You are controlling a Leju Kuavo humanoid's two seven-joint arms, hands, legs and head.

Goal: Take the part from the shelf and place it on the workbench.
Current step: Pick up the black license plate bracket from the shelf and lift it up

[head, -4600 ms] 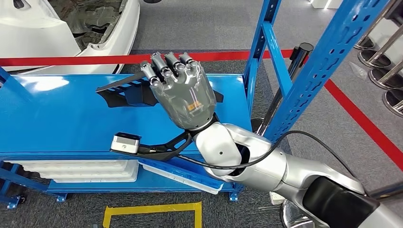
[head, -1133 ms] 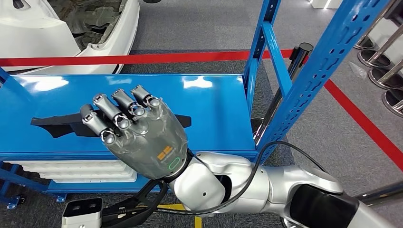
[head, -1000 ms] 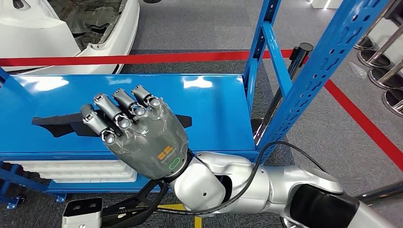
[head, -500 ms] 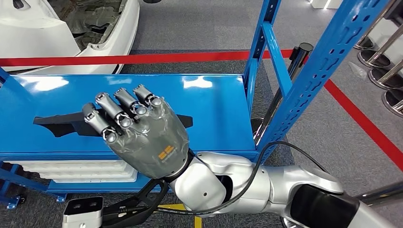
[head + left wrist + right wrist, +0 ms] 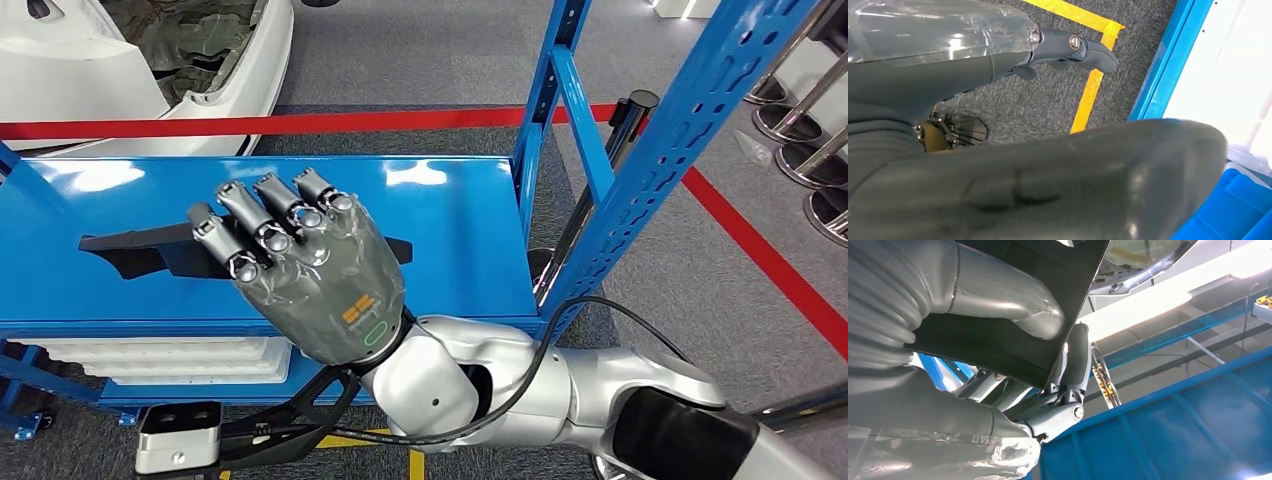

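Right hand (image 5: 305, 270) holds black part (image 5: 130, 250) above blue shelf (image 5: 450, 240). Thumb (image 5: 1008, 295) presses one side of part, fingers (image 5: 1075, 360) curl on other side. Part sticks out left of hand. Left hand (image 5: 998, 150) hangs low over grey floor (image 5: 1043, 107) near yellow tape (image 5: 1093, 85); holds nothing, fingers apart. White trays (image 5: 180, 360) lie on lower shelf.

glossy blue shelf (image 5: 450, 240) and blue upright posts (image 5: 690, 130); flat black part (image 5: 130, 250); grey right hand (image 5: 300, 270) with an orange mark; red floor tape (image 5: 300, 122) and yellow floor tape (image 5: 1093, 85) on grey carpet (image 5: 420, 60).
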